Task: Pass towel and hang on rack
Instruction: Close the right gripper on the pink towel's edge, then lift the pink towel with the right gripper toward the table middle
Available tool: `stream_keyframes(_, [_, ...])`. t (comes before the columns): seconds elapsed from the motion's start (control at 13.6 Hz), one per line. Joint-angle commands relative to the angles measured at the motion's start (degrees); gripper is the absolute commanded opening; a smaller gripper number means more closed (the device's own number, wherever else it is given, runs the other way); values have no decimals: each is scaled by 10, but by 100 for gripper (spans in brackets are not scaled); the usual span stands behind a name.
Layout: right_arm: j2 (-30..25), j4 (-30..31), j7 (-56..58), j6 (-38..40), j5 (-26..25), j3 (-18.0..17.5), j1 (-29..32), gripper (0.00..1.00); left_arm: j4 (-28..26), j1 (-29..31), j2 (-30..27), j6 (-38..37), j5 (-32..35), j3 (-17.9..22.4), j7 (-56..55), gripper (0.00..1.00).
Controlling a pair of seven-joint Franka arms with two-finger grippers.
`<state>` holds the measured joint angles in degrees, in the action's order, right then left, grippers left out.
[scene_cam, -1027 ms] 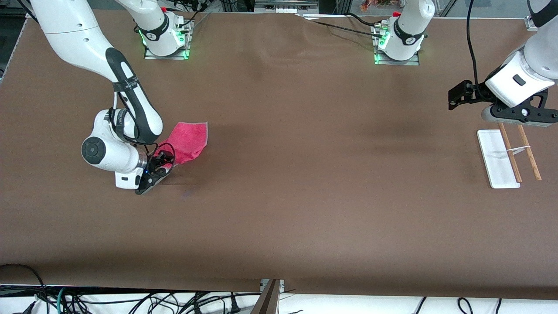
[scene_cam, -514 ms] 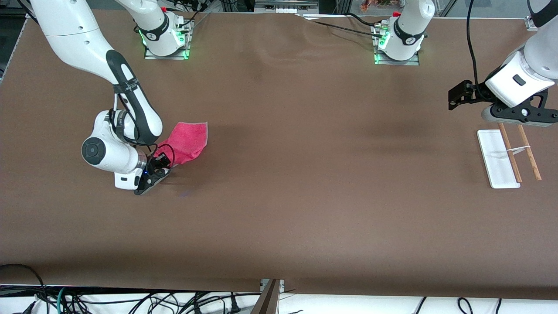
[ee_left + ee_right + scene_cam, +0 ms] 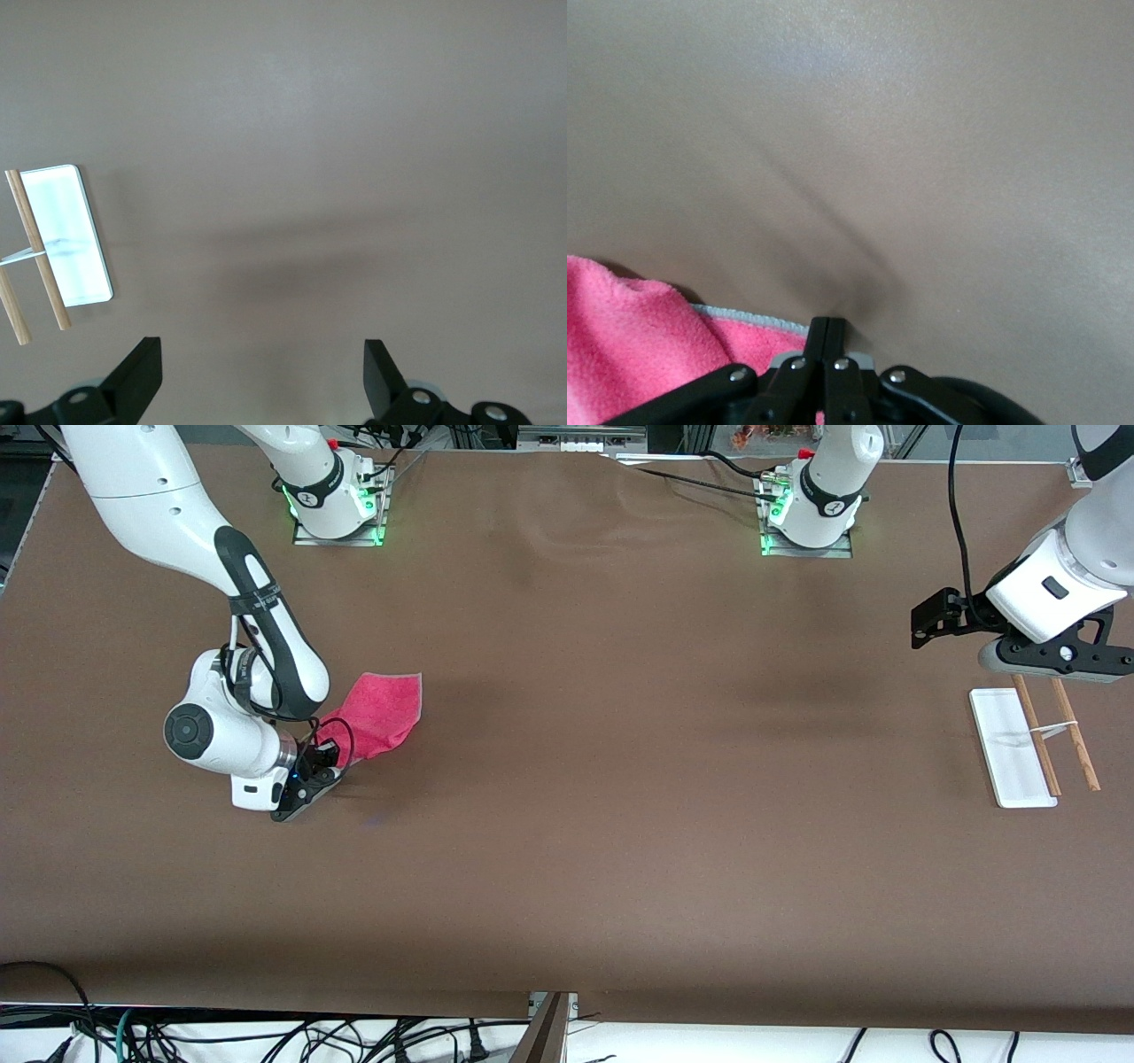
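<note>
The pink-red towel (image 3: 383,707) lies crumpled on the brown table toward the right arm's end, its pale grey trim showing in the right wrist view (image 3: 735,316). My right gripper (image 3: 331,767) is down at the towel's corner nearest the front camera. Its fingers are pressed together (image 3: 829,324) on that trimmed edge. The rack (image 3: 1012,749) rests at the left arm's end, with a flat white base and two wooden rods (image 3: 1076,737); it also shows in the left wrist view (image 3: 66,235). My left gripper (image 3: 1050,661) hangs open (image 3: 261,356) over the table by the rack, holding nothing.
Both arm bases (image 3: 337,509) (image 3: 811,514) stand along the table's edge farthest from the front camera. A wide stretch of bare brown table (image 3: 673,762) separates towel and rack. Cables hang below the edge nearest the front camera.
My right gripper's fingers have closed from open onto the towel's edge, and the hand shifted slightly. The left arm and the rack have not moved.
</note>
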<state>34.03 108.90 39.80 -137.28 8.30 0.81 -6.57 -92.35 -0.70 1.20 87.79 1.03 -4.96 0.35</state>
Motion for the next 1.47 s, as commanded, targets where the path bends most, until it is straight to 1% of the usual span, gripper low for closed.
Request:
stream_keyframes(0.0, [-5, 9, 4, 3, 8, -7, 4, 0, 9, 0, -1, -10, -9, 1, 6, 100])
stream_keyframes(0.44, [-48, -2, -7, 67, 7, -8, 2, 0, 9, 0, -1, -10, -9, 1, 6, 100])
stream_keyframes(0.51, [-55, -8, -16, 81, 7, -8, 0, 0, 9, 1, -1, -10, -9, 1, 6, 100])
stream_keyframes(0.59, [-63, -21, -25, 110, 4, -9, -2, 0, 9, 1, -1, -10, -9, 0, 6, 100])
stream_keyframes(0.81, [-78, -88, -67, 224, -5, -10, -7, 0, 9, 1, -1, -10, -9, 1, 6, 100])
stream_keyframes(1.03, [-85, -159, -116, 330, -10, -10, -26, 0, 9, 1, -1, -10, -9, 1, 6, 100])
stream_keyframes(1.25, [-85, -248, -171, 447, -8, -10, -47, 0, 9, 1, -1, -10, -9, 1, 6, 100])
stream_keyframes(1.39, [-85, -297, -216, 509, -2, -11, -66, 0, 9, 1, -1, -10, -9, 1, 6, 100])
